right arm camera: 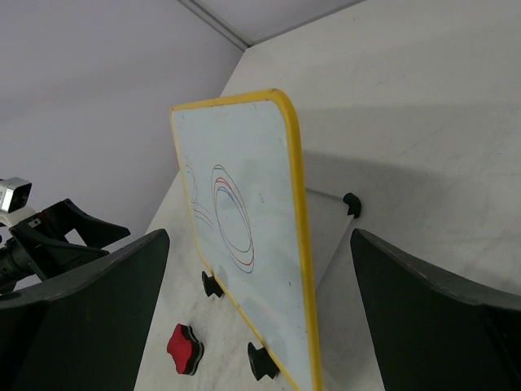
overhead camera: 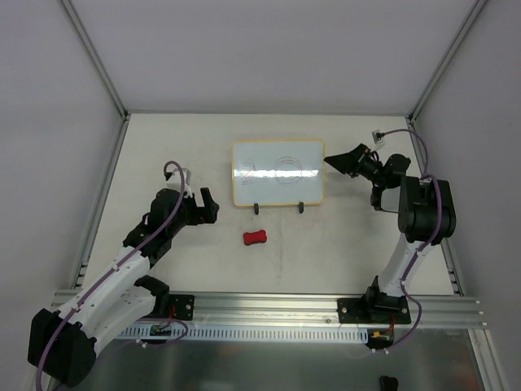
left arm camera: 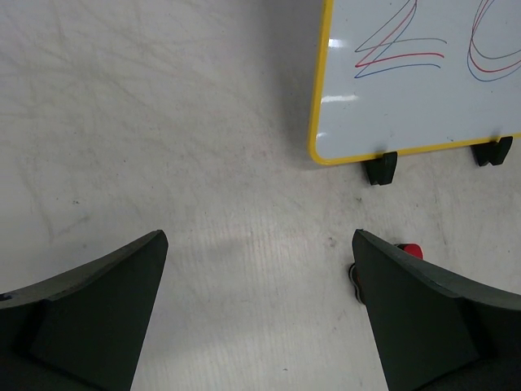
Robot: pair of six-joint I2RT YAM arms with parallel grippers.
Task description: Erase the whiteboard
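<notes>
Pickup step, we judge: left fingers (left arm camera: 89, 318) and right fingers (right arm camera: 440, 326) spread, empty; whiteboard (overhead camera: 278, 172) by the table's far edge unwiped; next we pinch the red eraser (overhead camera: 256, 238).

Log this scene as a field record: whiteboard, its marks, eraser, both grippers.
whiteboard: upright on two black feet, yellow frame
marks: red and blue loops and zigzags, not yet erased
eraser: red, on the table in front of the whiteboard, untouched
left gripper: open, empty, left of the eraser
right gripper: open, empty, at the whiteboard's right edge
</notes>
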